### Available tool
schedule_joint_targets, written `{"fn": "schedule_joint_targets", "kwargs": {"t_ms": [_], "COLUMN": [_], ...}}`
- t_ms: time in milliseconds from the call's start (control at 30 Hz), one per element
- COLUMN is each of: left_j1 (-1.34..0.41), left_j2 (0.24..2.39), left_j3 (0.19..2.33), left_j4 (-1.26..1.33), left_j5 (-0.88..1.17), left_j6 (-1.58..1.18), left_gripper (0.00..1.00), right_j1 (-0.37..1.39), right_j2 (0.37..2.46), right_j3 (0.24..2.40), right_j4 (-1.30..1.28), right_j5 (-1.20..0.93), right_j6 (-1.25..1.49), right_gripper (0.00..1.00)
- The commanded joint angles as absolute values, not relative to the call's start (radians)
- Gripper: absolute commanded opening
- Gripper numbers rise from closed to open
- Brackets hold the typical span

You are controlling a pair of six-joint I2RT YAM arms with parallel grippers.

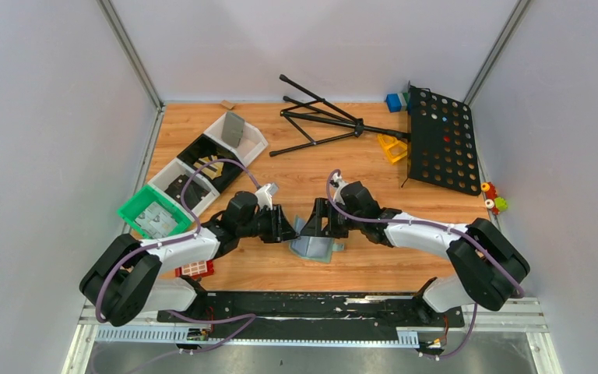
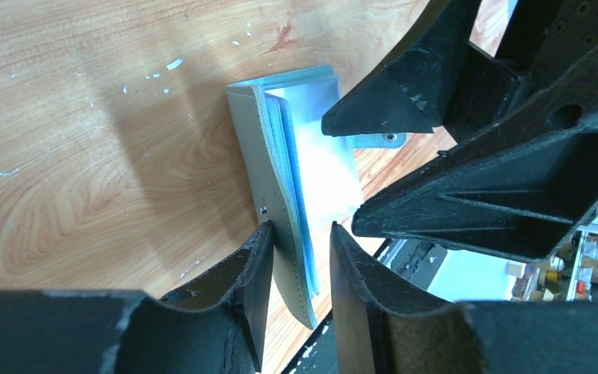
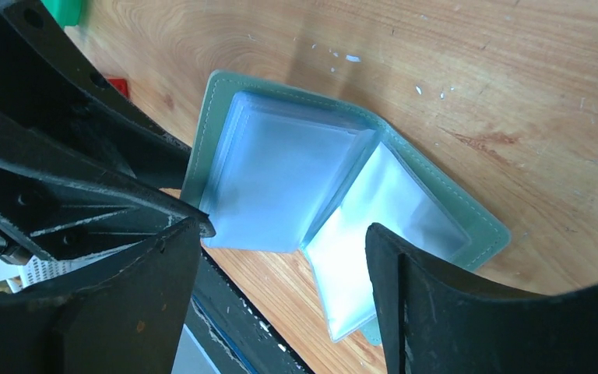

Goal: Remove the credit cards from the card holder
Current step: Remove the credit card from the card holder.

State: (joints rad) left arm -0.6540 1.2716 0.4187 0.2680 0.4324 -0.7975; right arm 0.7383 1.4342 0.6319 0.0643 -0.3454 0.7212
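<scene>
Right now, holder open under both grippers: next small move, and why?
Probably lower the right gripper, jaws open, onto the loose sleeve and pinch its free edge to turn it. The left gripper straddles the card holder at its cover edge, and the showing pockets look pale, no card print visible.

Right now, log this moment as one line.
grey-blue folding card holder: open, on wooden table | left gripper: astride its cover edge | right gripper: open above translucent sleeves

Bright even overhead light; soft shadows; mild glare.
</scene>
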Motion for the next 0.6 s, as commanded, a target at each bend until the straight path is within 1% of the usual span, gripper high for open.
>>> {"fn": "schedule_joint_targets", "kwargs": {"t_ms": [0, 67, 300, 467, 567], "left_j1": [-0.659, -0.659, -0.659, -0.658, -0.659], "left_j2": [1.235, 1.233, 1.24, 1.237, 1.237], "left_j3": [0.431, 0.429, 0.423, 0.42, 0.42], "left_j4": [0.32, 0.324, 0.342, 0.344, 0.337], "left_j5": [0.458, 0.461, 0.471, 0.468, 0.462], "left_j6": [-0.782, -0.784, -0.792, -0.793, -0.791], "left_gripper": [0.4, 0.39, 0.31, 0.26, 0.25], "right_j1": [0.74, 0.737, 0.726, 0.723, 0.719], "right_j2": [1.43, 1.438, 1.457, 1.469, 1.475], "right_j3": [0.652, 0.645, 0.638, 0.632, 0.617], "right_j4": [0.098, 0.122, 0.178, 0.183, 0.183], "right_j5": [-0.323, -0.324, -0.328, -0.324, -0.314], "right_j6": [0.777, 0.804, 0.865, 0.869, 0.868], "right_gripper": [0.78, 0.77, 0.69, 0.58, 0.51]}}
